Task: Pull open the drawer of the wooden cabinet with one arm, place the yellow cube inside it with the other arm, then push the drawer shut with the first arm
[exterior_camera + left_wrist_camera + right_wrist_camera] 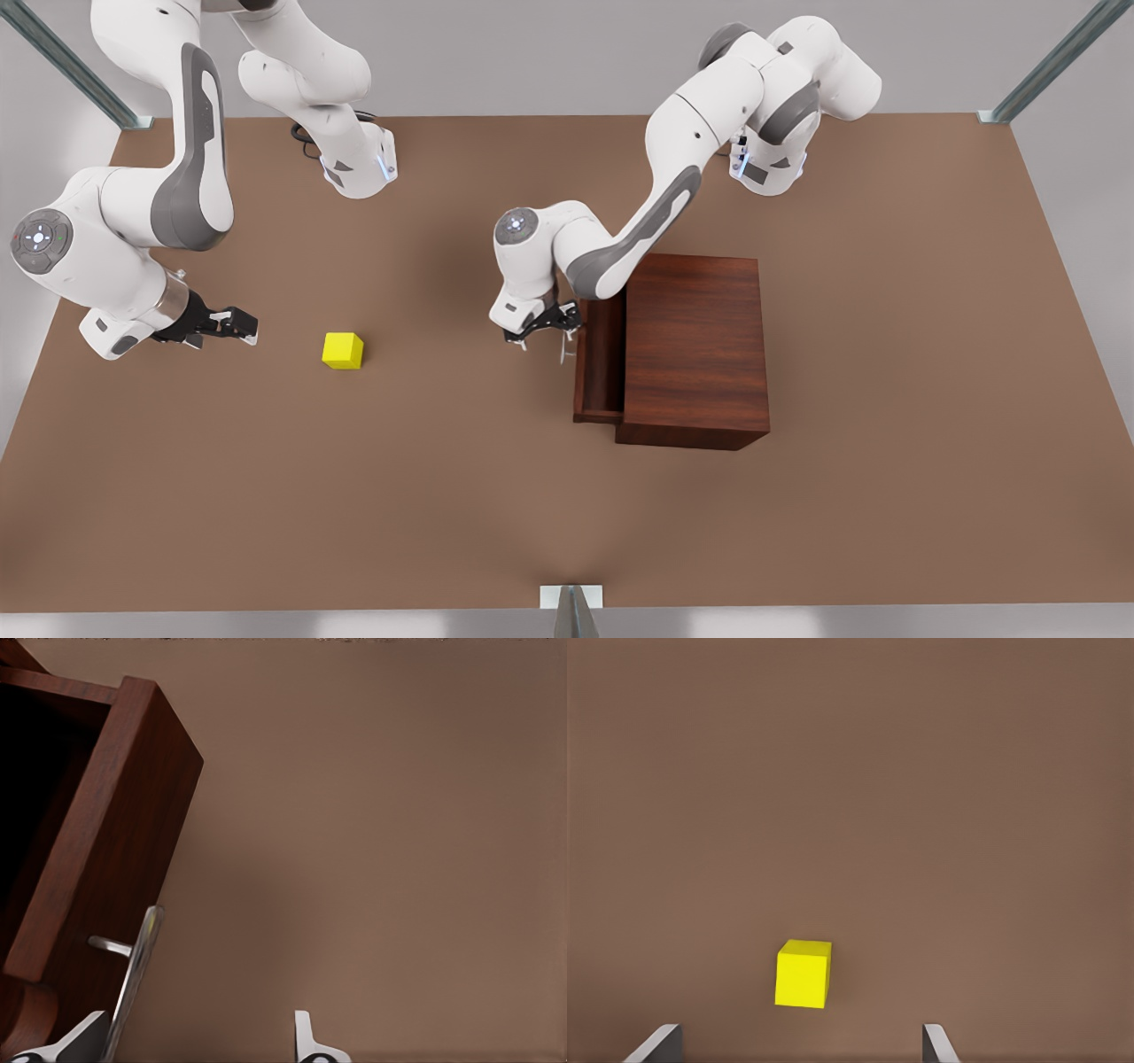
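Front view: the wooden cabinet (695,350) stands on the brown table (443,496), toward the front view's right. Its drawer (599,363) is pulled partly out toward the front view's left. The left gripper (551,326) sits at the drawer's front by the silver bar handle (565,353). The yellow cube (343,350) rests on the table, well apart from the cabinet. The right gripper (232,324) hangs near it, empty.

Left wrist view: the fingers (306,1036) are spread. The handle (133,979) lies just beside one of them, and the drawer's dark interior (35,780) is visible.

Right wrist view: the cube (803,974) lies ahead of the parted fingertips (935,1043), untouched.
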Available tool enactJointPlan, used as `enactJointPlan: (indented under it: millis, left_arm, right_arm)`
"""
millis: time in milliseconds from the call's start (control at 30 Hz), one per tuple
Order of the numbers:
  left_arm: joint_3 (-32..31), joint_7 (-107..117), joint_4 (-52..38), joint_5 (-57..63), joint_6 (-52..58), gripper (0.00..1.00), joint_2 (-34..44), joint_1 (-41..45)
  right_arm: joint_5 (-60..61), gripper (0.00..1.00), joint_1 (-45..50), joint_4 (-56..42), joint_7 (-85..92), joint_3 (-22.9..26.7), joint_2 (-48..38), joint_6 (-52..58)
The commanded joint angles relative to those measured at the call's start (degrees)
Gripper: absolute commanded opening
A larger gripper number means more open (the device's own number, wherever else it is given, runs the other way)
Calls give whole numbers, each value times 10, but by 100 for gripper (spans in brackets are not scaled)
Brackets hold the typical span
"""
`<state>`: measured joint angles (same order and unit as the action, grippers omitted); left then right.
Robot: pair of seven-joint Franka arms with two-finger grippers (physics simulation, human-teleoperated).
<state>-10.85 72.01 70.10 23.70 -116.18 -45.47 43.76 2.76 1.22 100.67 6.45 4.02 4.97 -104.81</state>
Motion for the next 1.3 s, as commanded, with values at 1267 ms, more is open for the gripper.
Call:
enactJointPlan:
  millis: [1267]
  left_arm:
    - [-19,-697,214,-197,177,100,370,-492]
  right_arm:
    - [19,100,64,220,-1050,-6,17,-296]
